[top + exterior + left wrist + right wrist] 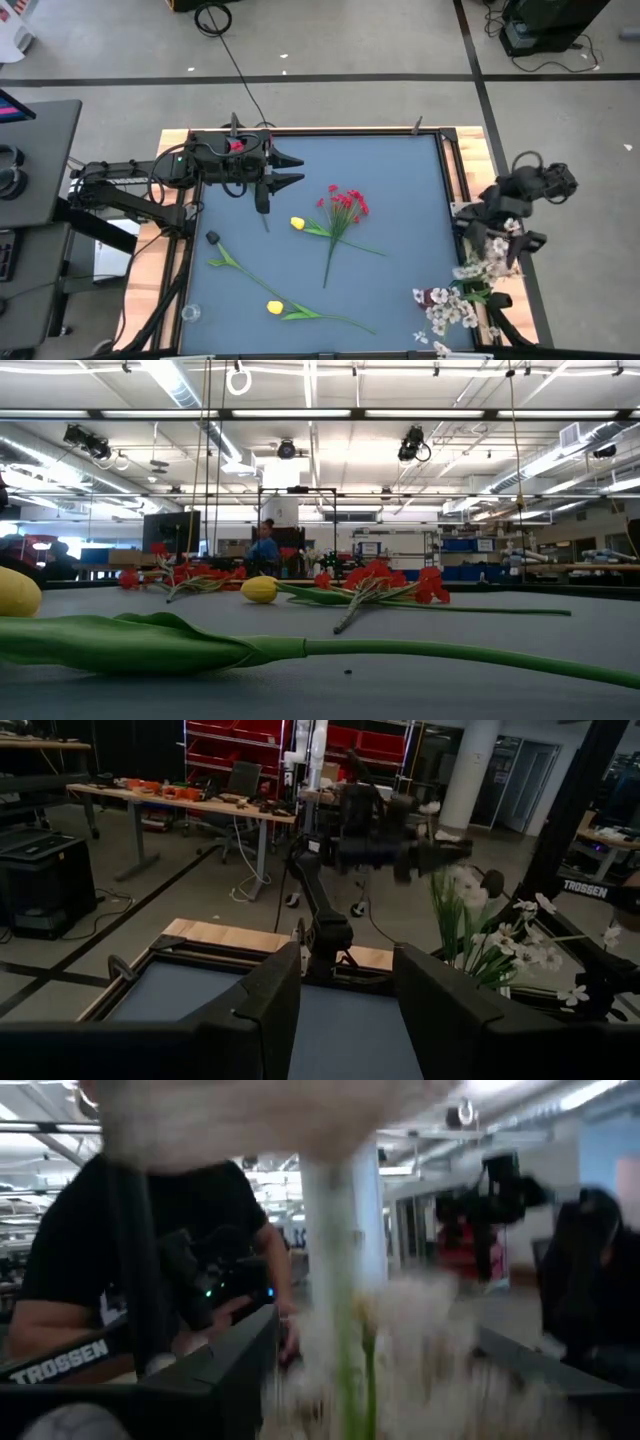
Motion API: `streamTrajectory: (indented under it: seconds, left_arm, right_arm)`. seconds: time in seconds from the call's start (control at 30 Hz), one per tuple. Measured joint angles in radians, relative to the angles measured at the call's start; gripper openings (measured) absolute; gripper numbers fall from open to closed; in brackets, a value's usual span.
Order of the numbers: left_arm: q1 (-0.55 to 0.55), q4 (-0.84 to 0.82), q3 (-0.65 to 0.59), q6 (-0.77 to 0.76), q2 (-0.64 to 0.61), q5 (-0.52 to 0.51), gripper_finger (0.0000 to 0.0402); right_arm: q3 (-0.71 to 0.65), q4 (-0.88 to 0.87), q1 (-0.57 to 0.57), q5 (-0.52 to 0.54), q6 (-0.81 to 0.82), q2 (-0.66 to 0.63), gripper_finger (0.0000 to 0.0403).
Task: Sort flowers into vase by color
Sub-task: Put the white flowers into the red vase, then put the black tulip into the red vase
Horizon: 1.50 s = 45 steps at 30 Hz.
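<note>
High view: blue table (400, 200) with wood edging. A red flower cluster (345, 205) lies near centre, its green stem running toward 6 o'clock; a yellow tulip (298, 224) lies just at its 9 o'clock side, stem crossing under the red one toward 3 o'clock. A second yellow tulip (274, 307) lies toward 7 o'clock, long leaves and stem running toward 3 o'clock. White blossom sprays (455, 295) stand bunched at the 4 o'clock corner. The left gripper (290, 170) sits near 10 o'clock, fingers parted with nothing between them. The right gripper (505, 232) is just off the table's 3 o'clock edge, directly over the white sprays (its fingers cannot be made out from here). Low view: the near tulip's stem (300, 650) and broad leaf run across the foreground, its yellow bud (15, 592) at the 9 o'clock edge; farther back, the other tulip's bud (259, 589) lies beside the red blossoms (375, 580). Left wrist view: its two dark fingers (270, 1000) stand apart, empty, facing the right arm (370, 830) and the white sprays (500, 935) across the table. Right wrist view: blurred; fingers (225, 1365) wide apart, a green stem (355, 1380) and pale blossoms between them, untouched so far as can be seen; a person in a dark shirt (150, 1230) stands behind.
</note>
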Motion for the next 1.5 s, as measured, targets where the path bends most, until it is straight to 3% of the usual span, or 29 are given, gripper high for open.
streamTrajectory:
  seconds: [0.17,0.37,0.53,0.67,0.8,0.9,0.97,1.13,1.37,1.5]
  left_arm:
    - [0.0,0.0,0.0,0.0,0.0,0.0,0.0167]
    - [0.0,0.0,0.0,0.0,0.0,0.0,0.0167]
    - [0.0,0.0,0.0,0.0,0.0,0.0,0.0167]
    - [0.0,0.0,0.0,0.0,0.0,0.0,0.0167]
    - [0.0,0.0,0.0,0.0,0.0,0.0,0.0167]
    - [0.0,0.0,0.0,0.0,0.0,0.0,0.0167]
    - [0.0,0.0,0.0,0.0,0.0,0.0,0.0167]
    - [0.0,0.0,0.0,0.0,0.0,0.0,0.0167]
    - [0.0,0.0,0.0,0.0,0.0,0.0,0.0167]
    - [0.0,0.0,0.0,0.0,0.0,0.0,0.0167]
  right_arm:
    - [0.067,-0.001,-0.025,-0.01,-0.014,0.0,0.0251]
    - [0.104,-0.009,-0.032,-0.138,-0.082,0.0,0.0216]
    - [0.157,-0.202,-0.041,-0.178,-0.209,0.0,0.0199]
    - [0.218,-0.446,-0.062,-0.071,-0.417,0.0,0.02]
    - [0.245,-0.572,-0.076,0.184,-0.506,0.0,0.0199]
    - [0.248,-0.547,-0.078,0.351,-0.477,0.0,0.0199]
    - [0.248,-0.504,-0.078,0.389,-0.458,0.0,0.02]
    - [0.249,-0.387,-0.077,0.385,-0.378,0.0,0.0201]
    - [0.249,-0.183,-0.077,0.283,-0.215,0.0,0.0202]
    - [0.25,-0.121,-0.077,0.323,-0.169,0.001,0.0202]
